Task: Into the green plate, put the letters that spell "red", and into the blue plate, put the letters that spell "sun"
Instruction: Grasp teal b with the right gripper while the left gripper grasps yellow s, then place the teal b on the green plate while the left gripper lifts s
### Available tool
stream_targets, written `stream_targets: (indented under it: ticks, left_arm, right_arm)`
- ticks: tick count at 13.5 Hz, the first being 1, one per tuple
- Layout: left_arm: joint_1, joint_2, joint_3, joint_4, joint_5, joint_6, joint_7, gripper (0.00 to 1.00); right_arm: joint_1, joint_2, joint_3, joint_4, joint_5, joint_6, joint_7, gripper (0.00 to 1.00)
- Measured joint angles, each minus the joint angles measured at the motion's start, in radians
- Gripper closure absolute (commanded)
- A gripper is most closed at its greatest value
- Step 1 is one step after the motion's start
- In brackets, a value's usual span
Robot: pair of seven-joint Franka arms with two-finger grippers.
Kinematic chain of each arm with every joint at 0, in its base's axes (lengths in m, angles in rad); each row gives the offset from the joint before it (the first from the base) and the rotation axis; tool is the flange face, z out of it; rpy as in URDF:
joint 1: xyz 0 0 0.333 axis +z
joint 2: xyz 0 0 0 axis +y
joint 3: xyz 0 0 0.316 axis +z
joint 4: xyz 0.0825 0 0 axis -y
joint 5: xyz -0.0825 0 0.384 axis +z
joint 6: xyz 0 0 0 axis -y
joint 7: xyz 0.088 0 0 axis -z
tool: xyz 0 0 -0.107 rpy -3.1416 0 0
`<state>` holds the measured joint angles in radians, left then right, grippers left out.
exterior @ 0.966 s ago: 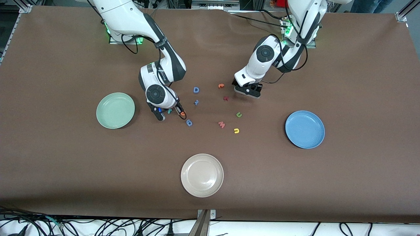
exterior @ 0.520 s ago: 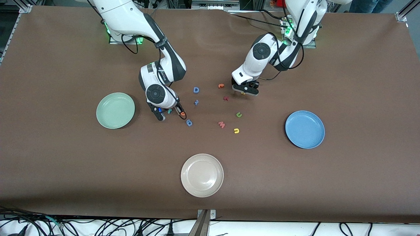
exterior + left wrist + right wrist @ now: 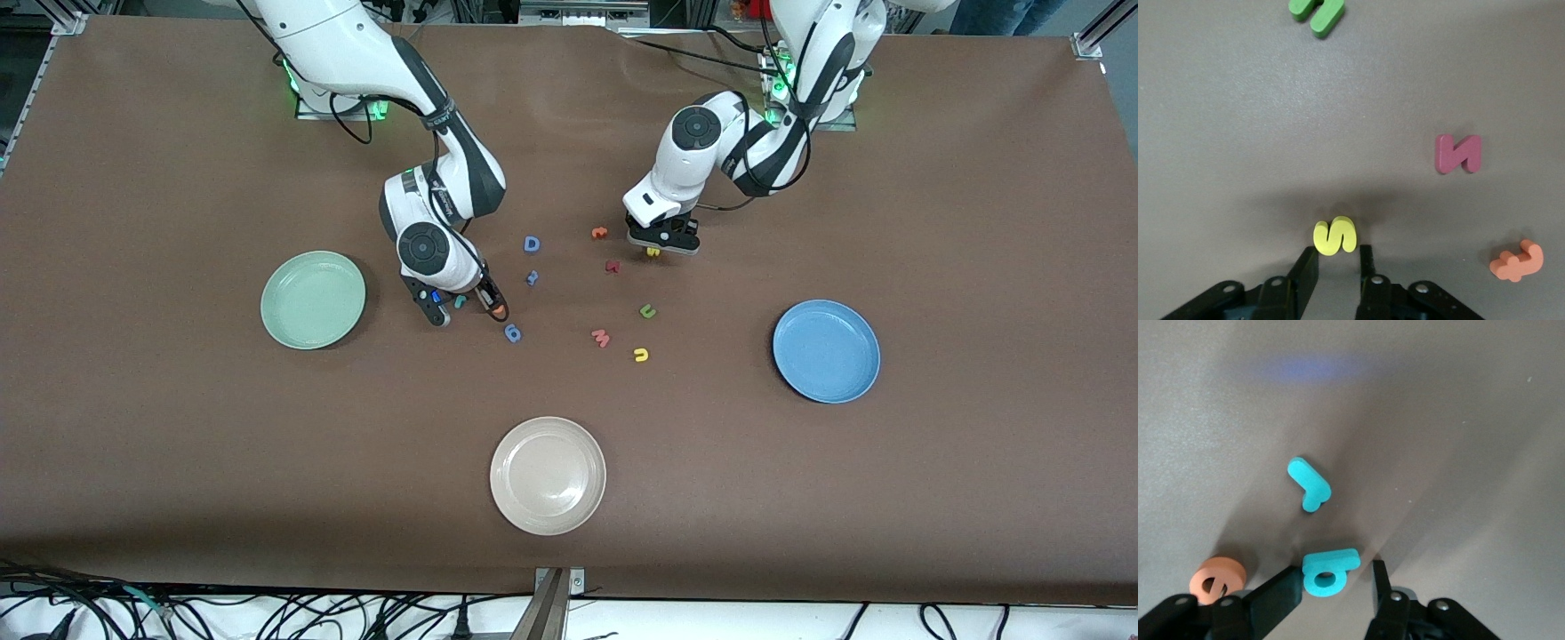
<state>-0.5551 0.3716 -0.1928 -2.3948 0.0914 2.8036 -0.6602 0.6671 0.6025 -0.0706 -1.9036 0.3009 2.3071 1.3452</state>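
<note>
My left gripper [image 3: 656, 248] is over the table's middle, part open around the yellow "s" [image 3: 1335, 235], which sits at its fingertips. The green "u" [image 3: 648, 311] and the yellow "n" [image 3: 640, 355] lie on the table nearer the front camera. My right gripper [image 3: 1334, 573] is down at the table with its jaws open around the teal "d" [image 3: 1328, 570]. One finger touches the "d"; a gap shows at the other. The teal "r" [image 3: 1310, 483] and the orange "e" [image 3: 1218, 577] lie close by. The green plate [image 3: 313, 300] and the blue plate [image 3: 826, 351] hold nothing.
A beige-white plate [image 3: 548, 476] sits near the front edge. Loose letters lie mid-table: a blue D [image 3: 532, 244], a small blue letter [image 3: 532, 277], a blue looped letter [image 3: 512, 333], a pink "w" [image 3: 601, 338], a maroon letter [image 3: 612, 266] and an orange hooked letter [image 3: 599, 233].
The left gripper's jaws have narrowed around the yellow "s" and the hand has shifted slightly toward the right arm's end. The right gripper's jaws have narrowed a little around the teal "d".
</note>
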Motion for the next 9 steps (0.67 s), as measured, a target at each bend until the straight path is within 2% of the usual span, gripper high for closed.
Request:
stream_targets:
  ticks: [1, 4, 9]
  left_arm:
    - [0.0, 0.0, 0.001, 0.0, 0.0, 0.0, -0.001, 0.69]
    - [0.0, 0.0, 0.0, 0.0, 0.0, 0.0, -0.003, 0.63]
    - [-0.002, 0.006, -0.003, 0.011, 0.001, 0.012, -0.075, 0.6]
  right_arm:
    - [0.0, 0.0, 0.0, 0.0, 0.0, 0.0, 0.0, 0.86]
    - [0.0, -0.011, 0.001, -0.009, 0.0, -0.008, 0.0, 1.0]
    - [0.0, -0.012, 0.001, -0.008, 0.0, -0.009, 0.0, 1.0]
